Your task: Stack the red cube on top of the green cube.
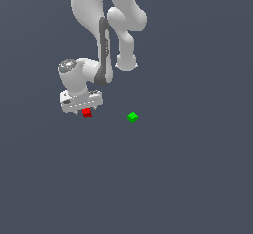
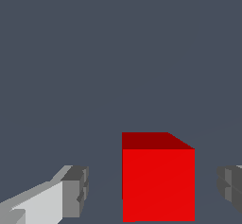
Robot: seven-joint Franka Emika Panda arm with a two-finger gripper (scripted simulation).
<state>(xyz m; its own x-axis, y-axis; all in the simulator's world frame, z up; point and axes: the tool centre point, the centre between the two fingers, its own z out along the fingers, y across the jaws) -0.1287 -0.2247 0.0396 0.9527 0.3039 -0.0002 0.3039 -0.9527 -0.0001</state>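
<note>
Between my jaws sits the red cube on the worktop, pads spread w/ gaps both sides, nothing pinched yet. Green cube lies well apart toward the exterior view's right. Risk: cube looks off-centre, so closing may nudge or twist it.

txt: none legible | labels/nums: none | both views, cubes & arm plain
</note>
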